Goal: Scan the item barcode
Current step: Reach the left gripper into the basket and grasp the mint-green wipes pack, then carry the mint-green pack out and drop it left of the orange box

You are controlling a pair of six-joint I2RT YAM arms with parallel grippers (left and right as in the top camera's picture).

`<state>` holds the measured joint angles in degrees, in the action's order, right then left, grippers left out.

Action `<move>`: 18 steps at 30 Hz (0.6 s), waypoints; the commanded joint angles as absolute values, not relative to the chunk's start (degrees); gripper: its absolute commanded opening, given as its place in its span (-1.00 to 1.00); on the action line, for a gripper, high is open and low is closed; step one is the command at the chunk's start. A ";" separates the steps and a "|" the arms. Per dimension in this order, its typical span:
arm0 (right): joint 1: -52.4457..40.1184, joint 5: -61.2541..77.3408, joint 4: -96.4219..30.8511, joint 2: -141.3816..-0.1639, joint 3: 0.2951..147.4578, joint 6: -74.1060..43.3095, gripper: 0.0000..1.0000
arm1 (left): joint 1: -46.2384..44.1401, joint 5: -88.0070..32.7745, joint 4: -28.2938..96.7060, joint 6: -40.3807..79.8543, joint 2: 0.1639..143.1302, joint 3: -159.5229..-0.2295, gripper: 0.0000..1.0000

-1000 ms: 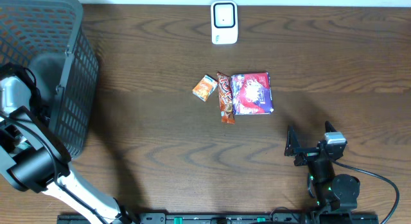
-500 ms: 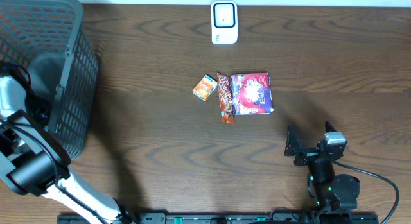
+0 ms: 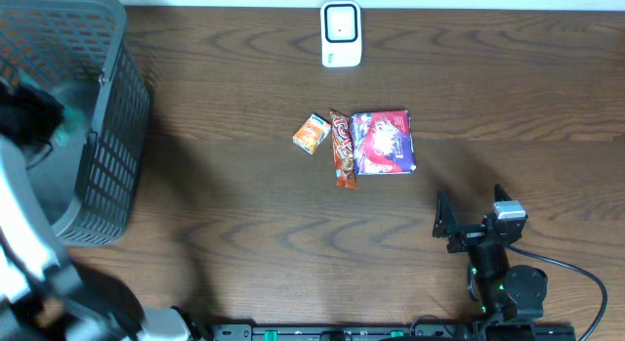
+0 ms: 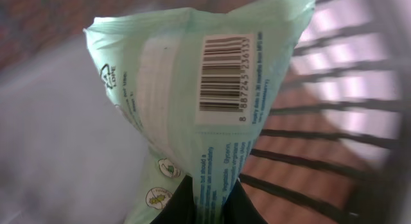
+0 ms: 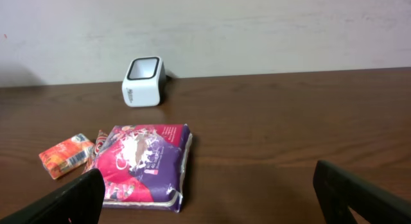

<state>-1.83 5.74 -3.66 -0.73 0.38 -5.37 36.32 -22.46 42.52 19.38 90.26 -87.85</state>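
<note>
Packet (image 4: 192,102), pale green, hangs pinched at its lower edge in the left claw (image 4: 204,197), whose dark fingers are clamped together on the film. The printed barcode (image 4: 225,73) faces the wrist camera, tilted. Grey bars of the basket (image 3: 107,116) show just behind it. From above, the packet is a blurred green patch within the basket's rim; whether it is clear of the basket's floor I cannot tell.

Well right of the basket, by the front edge of the worktop (image 3: 244,214), the right claw (image 5: 212,197) holds nothing, its fingers spread wide apart.

Farther back, also right of the basket, three items lie mid-worktop in a row. The orange box (image 3: 312,134) is nearest the basket, the candy bar (image 3: 342,148) is just beside it, and the purple pouch (image 3: 383,142) touches the bar.

At the far edge, right of the basket, stands the white scanner (image 3: 341,33).
</note>
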 commanded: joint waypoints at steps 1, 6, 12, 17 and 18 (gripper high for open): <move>-1.85 5.67 -3.88 -0.64 0.32 -4.60 0.98 | 33.82 -34.59 41.41 18.48 81.45 -88.47 -0.85; -1.85 5.67 -3.88 -0.64 0.32 -4.60 0.98 | 21.89 -36.69 41.54 17.78 75.44 -88.36 -0.86; -1.85 5.67 -3.88 -0.64 0.32 -4.60 0.99 | -0.43 -31.55 43.31 9.76 77.54 -88.07 -0.86; -1.85 5.69 -3.90 -0.64 0.32 -4.60 0.99 | -15.62 -13.58 44.21 9.45 83.22 -87.37 -0.86; -1.85 5.69 -3.88 -0.64 0.32 -4.62 0.98 | -17.98 -9.91 44.75 9.45 84.79 -87.37 -0.85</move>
